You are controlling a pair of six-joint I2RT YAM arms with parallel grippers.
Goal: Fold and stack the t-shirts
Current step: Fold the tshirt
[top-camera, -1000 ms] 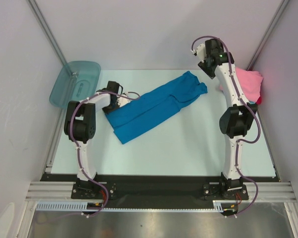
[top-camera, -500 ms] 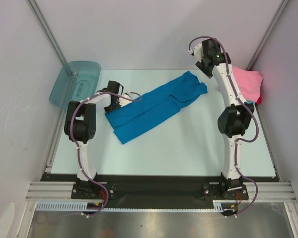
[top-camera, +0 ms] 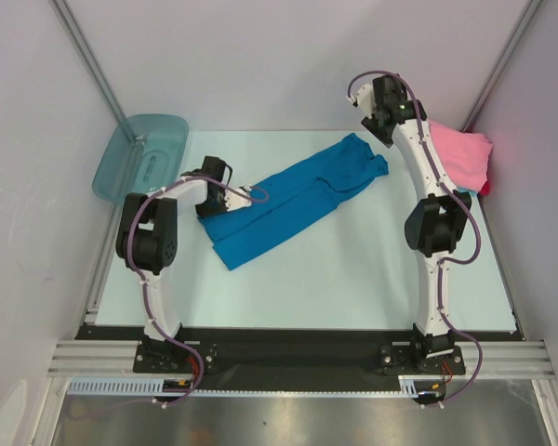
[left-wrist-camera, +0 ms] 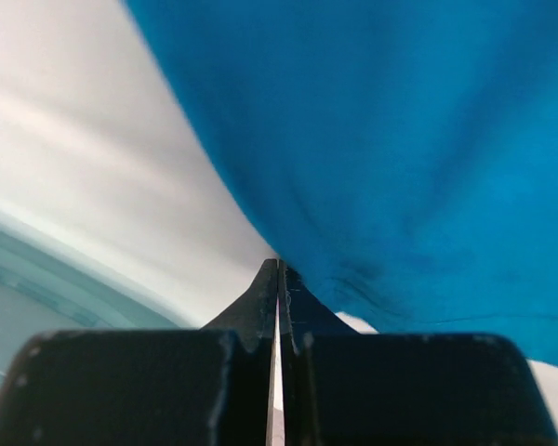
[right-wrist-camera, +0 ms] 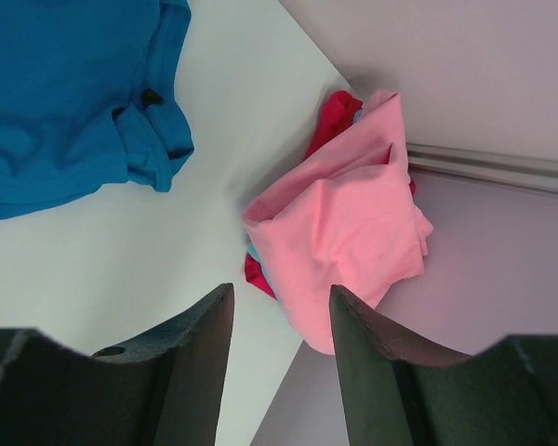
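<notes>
T-shirt in bright blue (top-camera: 288, 200) is the one being worked. The left gripper (left-wrist-camera: 278, 269) has its jaws pressed together with a pinch of the shirt's edge caught at their tips, and the cloth lies low and slack by that pinch. From above, the grip sits at the shirt's left end, on its far edge. The garment lies across the table (top-camera: 353, 279) as a long narrow band, running from near-left to far-right. The translucent teal tub (top-camera: 139, 153) stands just beyond the left arm, apart from the cloth.

The right gripper (right-wrist-camera: 281, 293) hangs high over the far-right end, jaws about half apart and holding nothing. Below it lie the blue shirt's bunched sleeve end and, against the right wall, the pink t-shirt (right-wrist-camera: 344, 223) crumpled over a red one (right-wrist-camera: 330, 116), apart from the blue.

The step looks like folding the far edge at the left end across the band toward its near edge. To do it well:

- The pinch is thin, so the left arm should move slowly and low. A hard pull could slip the cloth free or drag the whole band sideways.
- The right jaws should probably come down on the sleeve end and pin it or lift it, so that both ends stay under control.
- The sleeve end is rumpled, so smooth it before creasing or the fold will sit lumpy in the stack.
- Keep the right arm's descent clear of the pink heap.
</notes>
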